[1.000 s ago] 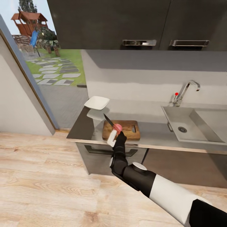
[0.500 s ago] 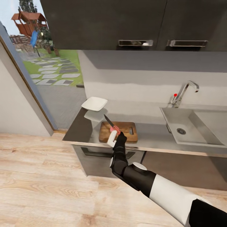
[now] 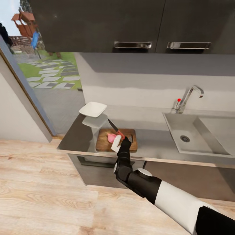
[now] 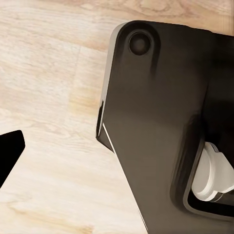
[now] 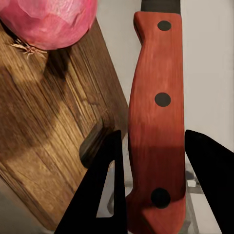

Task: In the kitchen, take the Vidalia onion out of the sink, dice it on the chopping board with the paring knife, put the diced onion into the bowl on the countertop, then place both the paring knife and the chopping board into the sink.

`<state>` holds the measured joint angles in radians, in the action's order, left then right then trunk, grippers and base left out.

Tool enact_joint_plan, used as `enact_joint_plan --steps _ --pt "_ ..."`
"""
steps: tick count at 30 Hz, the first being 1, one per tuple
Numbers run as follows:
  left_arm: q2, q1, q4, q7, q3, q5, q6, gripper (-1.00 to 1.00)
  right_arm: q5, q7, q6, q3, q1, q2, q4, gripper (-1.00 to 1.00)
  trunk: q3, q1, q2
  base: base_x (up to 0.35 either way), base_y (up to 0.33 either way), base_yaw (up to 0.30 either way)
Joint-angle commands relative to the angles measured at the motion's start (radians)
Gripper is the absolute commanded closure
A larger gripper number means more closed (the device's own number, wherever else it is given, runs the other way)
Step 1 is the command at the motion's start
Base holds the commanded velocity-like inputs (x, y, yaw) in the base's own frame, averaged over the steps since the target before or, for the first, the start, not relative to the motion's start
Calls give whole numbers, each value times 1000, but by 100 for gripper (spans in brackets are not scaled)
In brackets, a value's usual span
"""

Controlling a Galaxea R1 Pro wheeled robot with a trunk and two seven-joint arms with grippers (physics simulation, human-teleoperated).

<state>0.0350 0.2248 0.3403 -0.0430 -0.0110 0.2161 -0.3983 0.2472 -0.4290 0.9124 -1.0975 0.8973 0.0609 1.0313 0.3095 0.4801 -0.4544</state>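
Note:
The brown chopping board lies on the grey countertop with a pink onion on it. My right gripper hovers over the board just right of the onion. It is shut on the paring knife's red handle, and the dark blade points up and back toward the white bowl. In the right wrist view the red handle sits between the black fingers, above the board and beside the onion. The sink with its faucet is to the right.
Dark upper cabinets hang over the worktop. Left of the counter a glass door shows a garden. The left wrist view shows wooden floor and a dark part of my own body; one black fingertip shows at its edge.
The whole view has shifted, so the camera moved and the counter sits further left. Relative to the board, my gripper with the knife now stands right of the onion, which shows uncovered.

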Motion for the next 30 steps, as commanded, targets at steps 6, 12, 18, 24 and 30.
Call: enact_joint_plan --steps 6,12,18,24,30 --pt "0 1 2 -5 -2 9 -1 -100 -3 -7 5 -5 2 3 0 100 1 1 -2 6 -8 0" --pt "0 1 1 -5 -2 10 -1 -100 -3 -7 5 -5 2 6 0 100 1 1 -2 -98 56 0" --pt "0 1 0 -5 -2 9 -1 -100 -3 -7 5 -5 2 7 0 100 1 1 -2 -209 149 0" --pt "0 1 0 -5 -2 9 -1 -100 -3 -7 5 -5 2 7 0 100 1 1 -2 -41 26 0" --pt "0 1 0 -5 -2 9 -1 -100 -3 -7 5 -5 2 3 -4 100 1 1 -2 0 1 0"
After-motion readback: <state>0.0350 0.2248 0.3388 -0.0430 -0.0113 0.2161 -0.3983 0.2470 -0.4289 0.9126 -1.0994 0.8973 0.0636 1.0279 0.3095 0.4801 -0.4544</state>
